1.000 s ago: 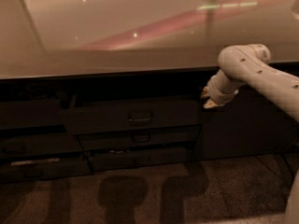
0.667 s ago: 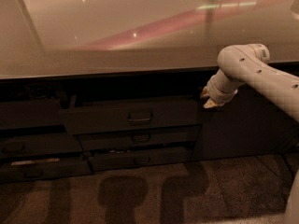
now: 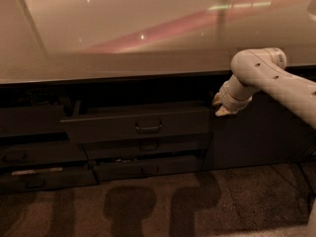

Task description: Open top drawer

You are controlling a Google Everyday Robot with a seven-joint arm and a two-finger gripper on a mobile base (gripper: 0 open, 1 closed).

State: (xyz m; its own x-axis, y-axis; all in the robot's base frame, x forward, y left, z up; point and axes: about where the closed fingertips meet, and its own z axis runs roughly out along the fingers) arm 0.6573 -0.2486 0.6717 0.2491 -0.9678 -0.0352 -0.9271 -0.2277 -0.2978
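The top drawer (image 3: 113,126) sits just under the countertop (image 3: 148,58), the widest front in the dark cabinet. It seems drawn a little way out, with a dark gap showing above its upper edge. It is a rigid, flat-fronted box that should run straight on its slides, probably with moderate weight and some drag. The front is smooth and its upper edge gives purchase; the small bar handle (image 3: 148,127) at its centre is another place to hook and pull squarely outward. Two narrower drawers (image 3: 148,146) lie below it. The gripper (image 3: 219,106) is at the drawer's upper right corner, well off the handle. It is shut, but in this dim view I cannot tell whether it holds anything.
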